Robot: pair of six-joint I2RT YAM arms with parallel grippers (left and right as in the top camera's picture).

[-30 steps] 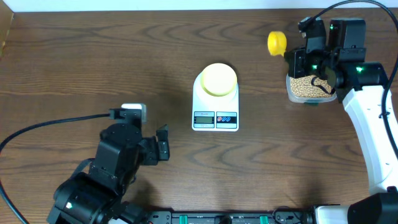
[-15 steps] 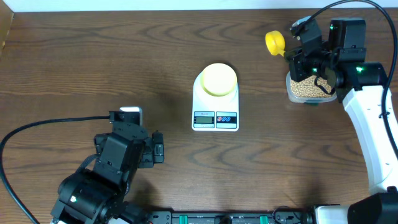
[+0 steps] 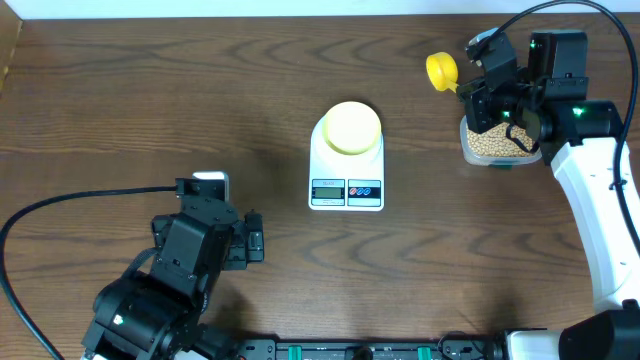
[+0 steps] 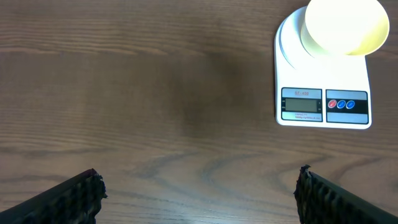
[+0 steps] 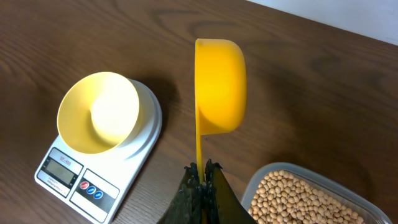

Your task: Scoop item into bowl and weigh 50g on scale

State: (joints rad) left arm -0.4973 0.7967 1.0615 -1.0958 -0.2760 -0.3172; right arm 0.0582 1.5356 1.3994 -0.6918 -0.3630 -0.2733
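The pale yellow bowl (image 3: 352, 127) sits empty on the white scale (image 3: 346, 172) at the table's middle; both also show in the left wrist view (image 4: 346, 25) (image 4: 323, 93) and the right wrist view (image 5: 98, 112) (image 5: 124, 168). Tan beans (image 3: 495, 140) fill a clear tub (image 3: 468, 152) at the right, seen too in the right wrist view (image 5: 298, 199). My right gripper (image 5: 202, 174) is shut on the handle of a bright yellow scoop (image 5: 219, 87), held on its side above the table left of the tub; the scoop (image 3: 442, 68) looks empty. My left gripper (image 4: 199, 193) is open and empty, high above the table at the front left.
The tub's rim (image 5: 261, 177) lies just right of my right fingers. A black cable (image 3: 70, 205) runs across the table at the front left. A pale wall edge (image 3: 300, 8) bounds the table's far side.
Since a second ago, the right gripper turned the scoop slightly in place. The left arm drew back toward the front left. Nothing moved in the last half second.
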